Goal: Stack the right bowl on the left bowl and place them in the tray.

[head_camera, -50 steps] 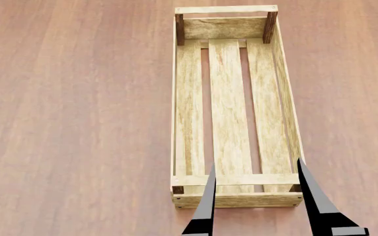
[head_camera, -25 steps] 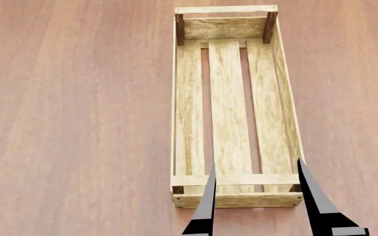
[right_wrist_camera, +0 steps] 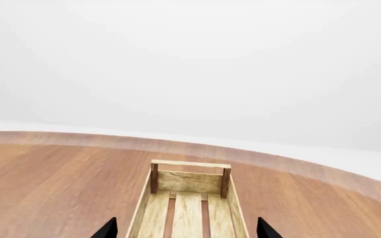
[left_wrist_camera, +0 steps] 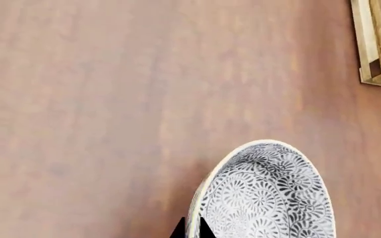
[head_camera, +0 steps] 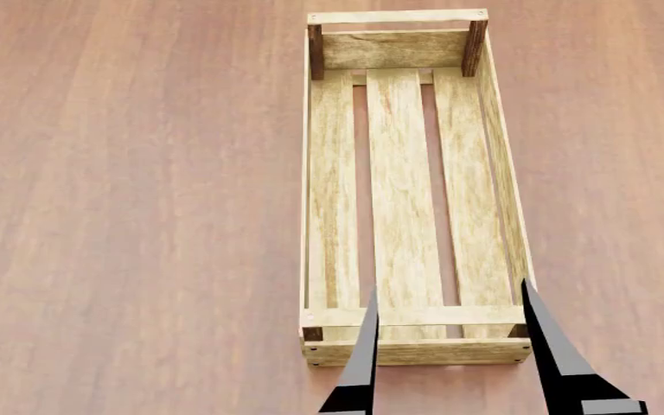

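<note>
The long rectangular tray of pale weathered wood (head_camera: 407, 186) lies lengthwise on the reddish-brown wooden surface (head_camera: 136, 216), running from 6 o'clock to 12 o'clock in the head view, with three bottom slats, low sides and darker corner posts. Nothing sits in it yet. The right hand (head_camera: 453, 350) hangs over its near end, at 6 o'clock, with its two dark fingers spread wide, about as far apart as the tray's walls, and nothing between them; the right wrist view looks straight down the tray's length from there.

Only one bowl shows: a rounded bowl with a cream rim and a dense black-and-white floral pattern inside (left_wrist_camera: 263, 193), seen only by the left wrist camera, standing upright on the surface with a corner of the tray well off at its 1 o'clock. Which of the two bowls it is cannot be told. The left hand (left_wrist_camera: 192, 229) has one dark fingertip either side of the bowl's rim, very close together; whether they actually pinch it cannot be told.

The bowl looks like glazed ceramic: rigid, probably slick, fairly light, and likely to chip if knocked. The rim wall is the sensible place to grip, one finger inside and one outside, lifting level.
</note>
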Controlling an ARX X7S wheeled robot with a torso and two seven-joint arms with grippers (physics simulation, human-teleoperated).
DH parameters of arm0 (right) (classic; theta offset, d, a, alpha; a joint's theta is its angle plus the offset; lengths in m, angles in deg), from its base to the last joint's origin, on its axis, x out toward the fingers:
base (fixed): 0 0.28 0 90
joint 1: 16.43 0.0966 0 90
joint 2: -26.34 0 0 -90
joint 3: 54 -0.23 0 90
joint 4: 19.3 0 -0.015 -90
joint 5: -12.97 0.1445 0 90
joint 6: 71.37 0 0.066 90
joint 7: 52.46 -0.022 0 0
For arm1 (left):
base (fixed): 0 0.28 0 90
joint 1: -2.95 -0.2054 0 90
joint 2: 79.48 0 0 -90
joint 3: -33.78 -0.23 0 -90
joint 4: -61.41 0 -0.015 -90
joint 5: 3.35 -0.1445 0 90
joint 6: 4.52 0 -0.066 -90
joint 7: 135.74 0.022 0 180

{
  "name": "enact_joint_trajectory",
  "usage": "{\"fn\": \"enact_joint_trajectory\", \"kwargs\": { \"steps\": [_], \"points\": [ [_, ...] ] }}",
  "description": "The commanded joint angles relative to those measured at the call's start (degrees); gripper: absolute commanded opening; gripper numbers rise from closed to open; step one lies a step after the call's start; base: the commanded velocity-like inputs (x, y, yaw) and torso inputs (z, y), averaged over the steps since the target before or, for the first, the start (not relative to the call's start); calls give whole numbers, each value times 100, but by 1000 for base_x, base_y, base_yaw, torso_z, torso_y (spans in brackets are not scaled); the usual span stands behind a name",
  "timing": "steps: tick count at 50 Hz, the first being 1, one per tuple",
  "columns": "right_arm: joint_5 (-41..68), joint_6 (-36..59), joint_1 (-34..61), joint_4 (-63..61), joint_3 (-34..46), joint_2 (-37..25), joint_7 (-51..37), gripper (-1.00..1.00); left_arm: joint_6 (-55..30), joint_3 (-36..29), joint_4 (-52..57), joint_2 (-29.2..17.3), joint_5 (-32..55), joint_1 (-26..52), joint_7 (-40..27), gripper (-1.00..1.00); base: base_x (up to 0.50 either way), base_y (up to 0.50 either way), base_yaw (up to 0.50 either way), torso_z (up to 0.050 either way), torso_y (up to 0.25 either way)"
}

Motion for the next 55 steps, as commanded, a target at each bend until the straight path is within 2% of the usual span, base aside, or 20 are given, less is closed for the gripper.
{"fn": "enact_joint_trajectory", "kwargs": {
  "steps": [1,29,55],
  "points": [
    [-8,-207,20,228,-138,76,151,100,-28,603,455,-28,509,-18,-225,-100,0,0,0,0,0],
    [21,-213,49,230,-76,27,85,100,9,1281,1431,-355,1517,-89,-939,-100,0,0,0,0,0],
    [41,-309,69,370,27,23,64,100,478,2565,2046,-1038,2760,-371,-1613,-100,0,0,0,0,0]
  ]
}}
